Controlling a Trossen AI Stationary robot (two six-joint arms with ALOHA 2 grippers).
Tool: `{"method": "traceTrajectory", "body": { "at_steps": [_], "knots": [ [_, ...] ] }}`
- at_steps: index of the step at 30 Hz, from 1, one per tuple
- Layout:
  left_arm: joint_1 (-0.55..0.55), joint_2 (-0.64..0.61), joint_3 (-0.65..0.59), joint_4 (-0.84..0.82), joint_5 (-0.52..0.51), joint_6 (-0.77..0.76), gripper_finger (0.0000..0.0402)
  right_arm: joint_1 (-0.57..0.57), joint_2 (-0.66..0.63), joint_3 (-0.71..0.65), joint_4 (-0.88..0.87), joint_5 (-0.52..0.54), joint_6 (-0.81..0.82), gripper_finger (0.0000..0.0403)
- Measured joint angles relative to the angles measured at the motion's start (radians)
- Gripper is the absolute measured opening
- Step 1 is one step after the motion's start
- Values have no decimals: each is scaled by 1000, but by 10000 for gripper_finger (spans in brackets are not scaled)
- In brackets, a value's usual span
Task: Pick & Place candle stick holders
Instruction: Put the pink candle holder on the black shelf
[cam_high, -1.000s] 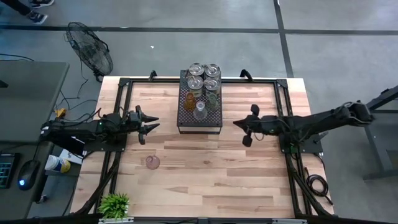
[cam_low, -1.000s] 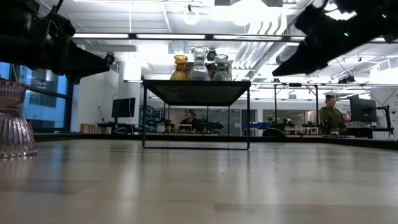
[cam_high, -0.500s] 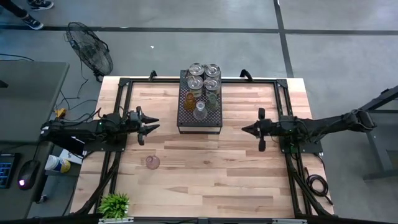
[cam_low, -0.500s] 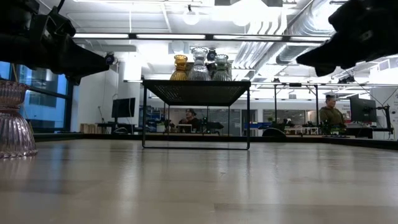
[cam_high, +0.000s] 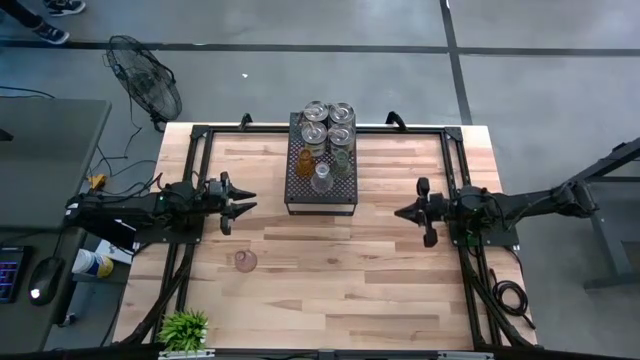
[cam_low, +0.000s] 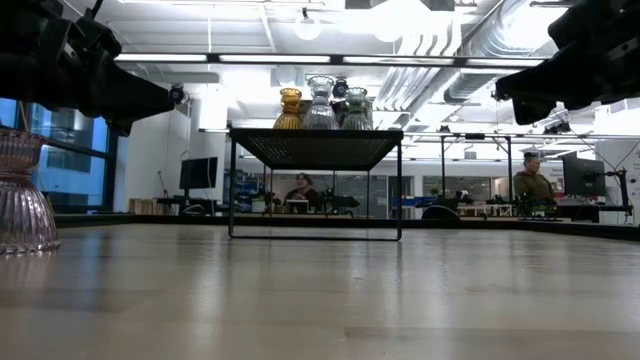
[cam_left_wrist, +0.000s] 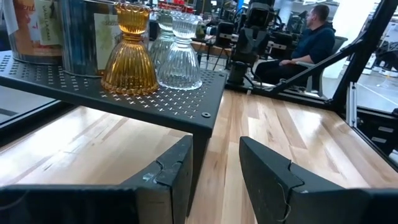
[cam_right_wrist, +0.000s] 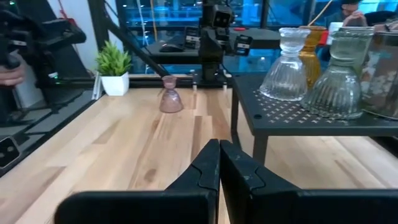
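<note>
Several glass candle stick holders stand on the black perforated tray (cam_high: 300, 190) at the table's far middle: an amber one (cam_high: 305, 157) and clear ones, with silvery tins at the tray's far end. The amber (cam_left_wrist: 129, 53) and clear (cam_left_wrist: 179, 53) ones also show in the left wrist view. A pinkish holder (cam_high: 245, 261) stands upright on its base on the bare table, nearer and to the left; it also shows in the low view (cam_low: 20, 195). My left gripper (cam_high: 245, 203) is open and empty, left of the tray. My right gripper (cam_high: 400, 213) is shut and empty, right of the tray.
A small green plant (cam_high: 184, 328) stands at the near left corner. Black frame rails (cam_high: 190, 180) run along the table's left, right and far sides. Bare wood lies between the tray and the near edge. People sit in the room beyond (cam_low: 533, 185).
My right gripper has drawn back from the tray toward the table's right edge and a little toward the near edge, staying shut. The holders and the tray stand as before.
</note>
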Motion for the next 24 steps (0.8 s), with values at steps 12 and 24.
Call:
{"method": "traceTrajectory", "body": {
  "at_steps": [12, 24],
  "knots": [
    [0, 0, 0, -7, -1, -2, 128, 0, 0, 0, -32, -51, 4, 0],
    [0, 0, 1, -60, -3, -3, 128, 0, 1, 0, -50, -76, 44, 0]
  ]
}}
